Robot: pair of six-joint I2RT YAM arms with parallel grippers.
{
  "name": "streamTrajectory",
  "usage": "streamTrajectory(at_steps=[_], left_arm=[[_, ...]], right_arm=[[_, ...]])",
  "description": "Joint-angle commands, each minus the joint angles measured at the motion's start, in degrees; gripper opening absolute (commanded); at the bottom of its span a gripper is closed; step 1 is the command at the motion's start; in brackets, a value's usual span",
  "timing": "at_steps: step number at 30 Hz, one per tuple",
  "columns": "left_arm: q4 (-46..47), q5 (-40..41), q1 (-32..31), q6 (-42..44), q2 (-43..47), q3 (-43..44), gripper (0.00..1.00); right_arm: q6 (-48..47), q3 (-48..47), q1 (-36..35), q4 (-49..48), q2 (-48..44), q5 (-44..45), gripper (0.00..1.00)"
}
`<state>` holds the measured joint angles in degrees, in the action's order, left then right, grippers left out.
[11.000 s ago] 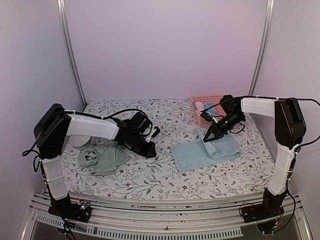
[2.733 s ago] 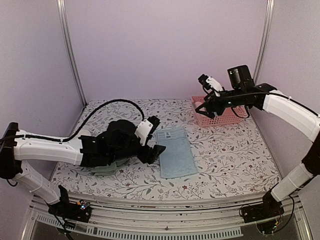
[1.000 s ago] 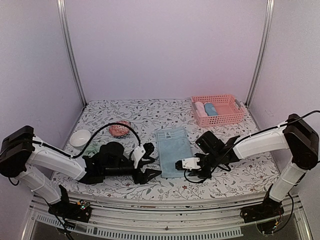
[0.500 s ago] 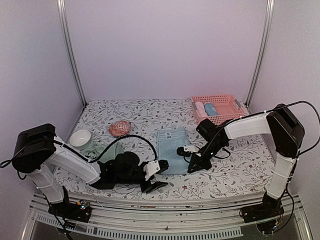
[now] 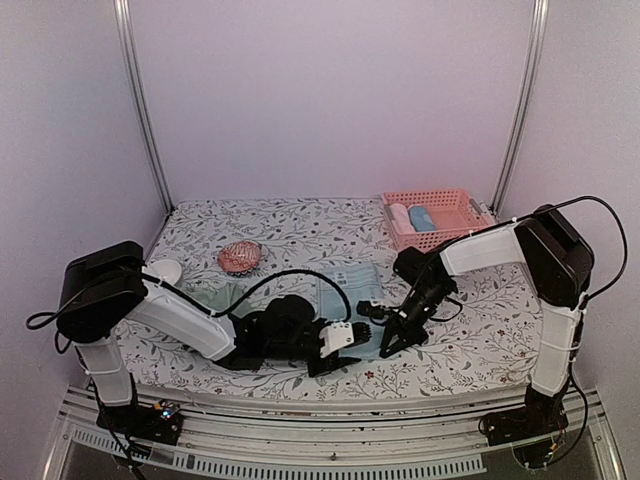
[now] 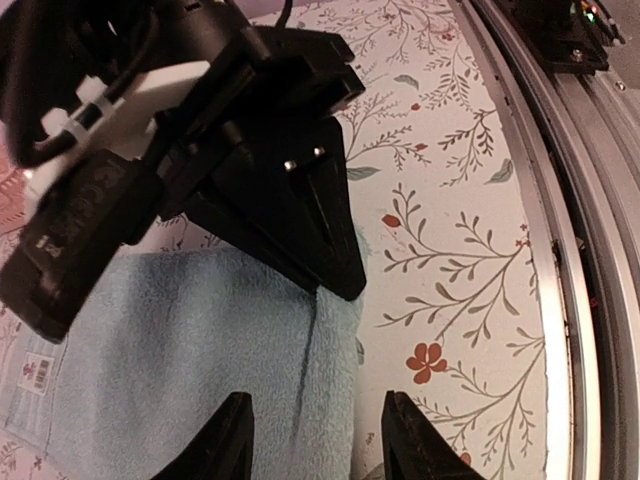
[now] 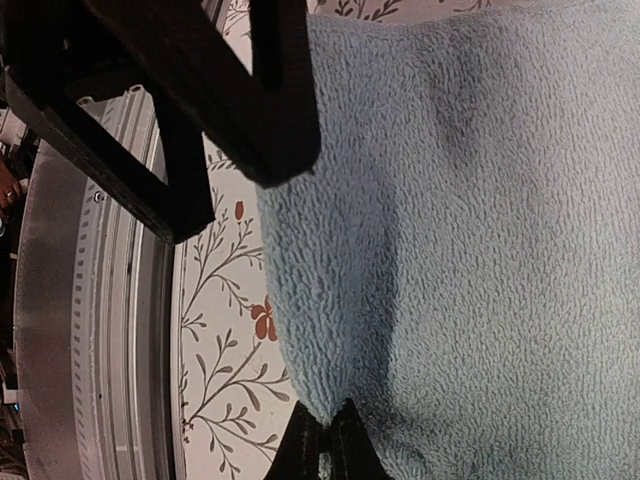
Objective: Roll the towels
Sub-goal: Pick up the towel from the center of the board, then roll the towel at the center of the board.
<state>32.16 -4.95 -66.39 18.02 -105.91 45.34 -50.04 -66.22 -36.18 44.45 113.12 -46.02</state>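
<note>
- Left pincer [image 6: 318,415]: low at the near middle of the table [image 5: 480,330]. Its fingers stand apart and hold nothing, and the near edge of the blue towel [image 5: 356,282] lies between them.
- Bowl [image 5: 166,269]: white, at the far left, partly hidden behind the left arm.
- Green towel [image 5: 214,294]: pale, lying on the table just right of the bowl. The left arm crosses its near side.
- Round pink thing [image 5: 240,256]: patterned, a little beyond the green towel and apart from it.
- Blue towel: spread flat at the middle of the table, its long side running near to far, with a barcode label [image 6: 35,372] at one edge.
- Right pincer [image 7: 322,435]: closed tight, its tips pinching the near right corner of the blue towel, just right of the left pincer.
- Basket [image 5: 448,238]: pink plastic, in the far right corner. A pink roll [image 5: 400,215] and a blue roll [image 5: 422,218] lie side by side at its left end.
</note>
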Motion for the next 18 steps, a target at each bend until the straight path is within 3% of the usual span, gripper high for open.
streamTrajectory(at_steps=[1,5,18], left_arm=[[-2.9,-2.7,-0.6,1.9,-2.5,0.8,0.47],[-3.2,-1.6,-0.6,2.1,-4.4,2.1,0.45],[-6.4,-4.3,1.0,1.1,-5.5,4.1,0.11]], right_arm=[[-0.9,-1.6,0.7,2.5,1.7,-2.6,0.03],[-1.1,-1.8,1.0,2.7,2.5,-2.8,0.03],[-1.6,-2.2,1.5,3.9,3.2,-3.3,0.03]])
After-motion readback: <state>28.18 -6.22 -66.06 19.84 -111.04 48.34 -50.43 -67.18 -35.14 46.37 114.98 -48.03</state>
